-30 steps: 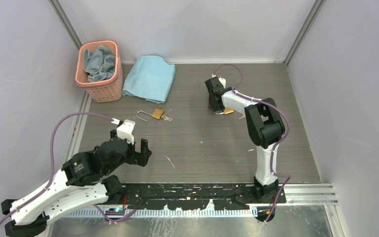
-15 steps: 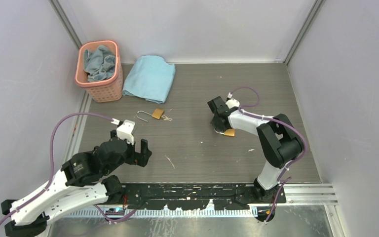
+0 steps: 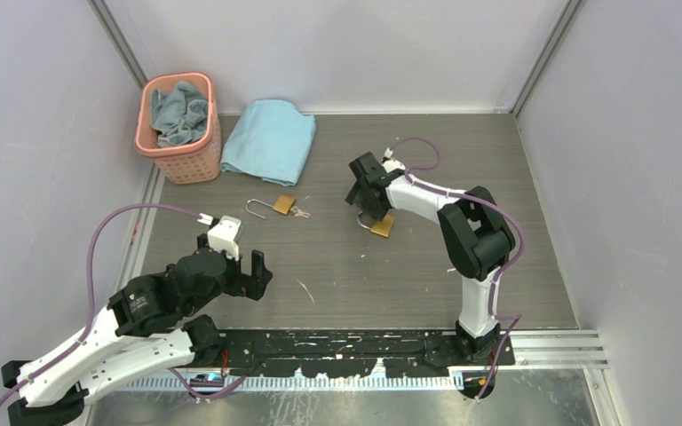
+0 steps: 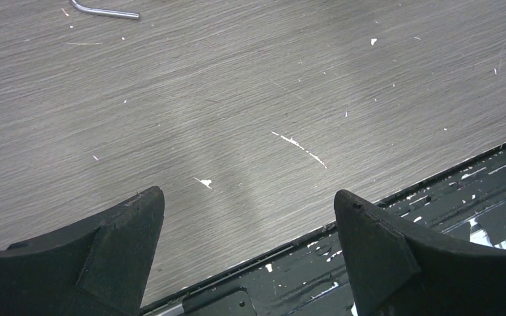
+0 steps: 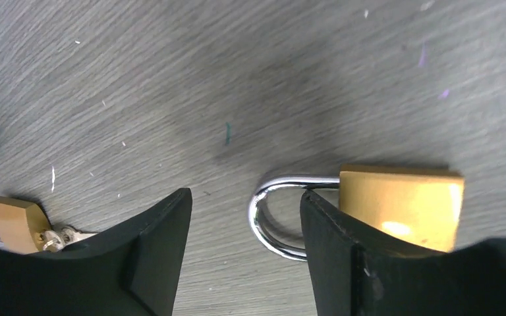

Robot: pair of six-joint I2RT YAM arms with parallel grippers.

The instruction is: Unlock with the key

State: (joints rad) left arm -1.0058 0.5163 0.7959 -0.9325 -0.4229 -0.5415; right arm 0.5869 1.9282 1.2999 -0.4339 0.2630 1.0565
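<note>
A brass padlock (image 3: 382,226) lies flat on the grey table, its steel shackle (image 5: 268,217) pointing left in the right wrist view. My right gripper (image 3: 368,202) hovers just over it, open. The shackle lies between the fingers and the brass body (image 5: 402,201) shows behind the right finger (image 5: 342,257). A second brass padlock (image 3: 284,205) lies to the left with its shackle (image 3: 254,209) swung out and a silver key (image 3: 300,212) at its base, also seen as the key (image 5: 62,236). My left gripper (image 3: 247,269) hangs open over bare table near the front.
A pink basket (image 3: 180,151) holding a blue cloth stands at the back left, with a folded light-blue towel (image 3: 269,140) beside it. The black base rail (image 3: 355,342) runs along the table's front edge. White walls enclose three sides.
My right gripper carried the brass padlock from the back right toward the table's middle, then opened and let it go. The left arm has barely moved.
</note>
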